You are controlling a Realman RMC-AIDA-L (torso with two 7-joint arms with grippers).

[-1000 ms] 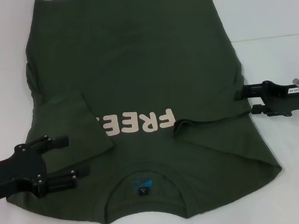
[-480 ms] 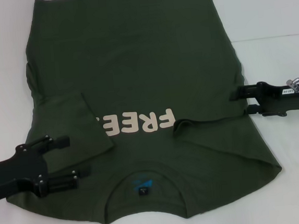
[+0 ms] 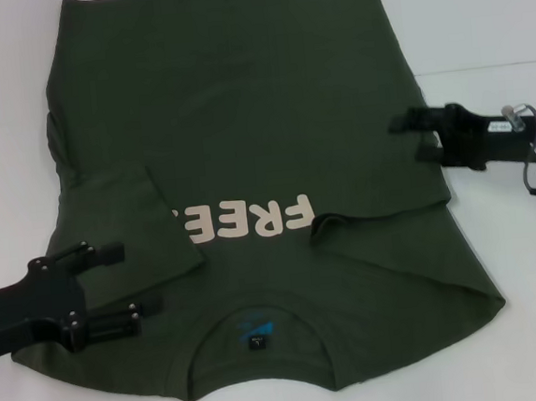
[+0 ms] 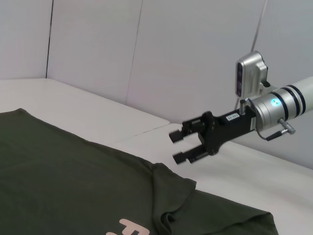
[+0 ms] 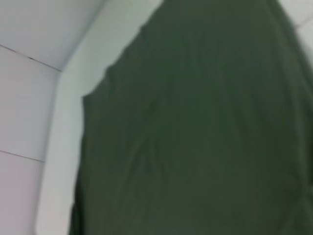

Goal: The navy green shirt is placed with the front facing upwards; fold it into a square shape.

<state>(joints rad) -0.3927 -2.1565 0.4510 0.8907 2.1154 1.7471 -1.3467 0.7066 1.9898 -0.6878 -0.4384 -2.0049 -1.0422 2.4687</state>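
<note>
The shirt (image 3: pixel 244 146) lay flat on the desk (image 3: pixel 486 12), both sleeves folded in, between the two pincers. The right pincer (image 3: pixel 411 136) hung open above the shirt's edge; the left pincer (image 3: pixel 130 283) sat open over the folded sleeve. Next seemed a side fold, needing a grip on that edge.

Only the right claw (image 3: pixel 411 136) did anything here. It slid in from just off the right edge of the navy green shirt (image 3: pixel 242 118) and now its open fingers hang over the fabric at that edge, a bit farther from the robot than before, with more of the silver wrist showing behind it.
</note>
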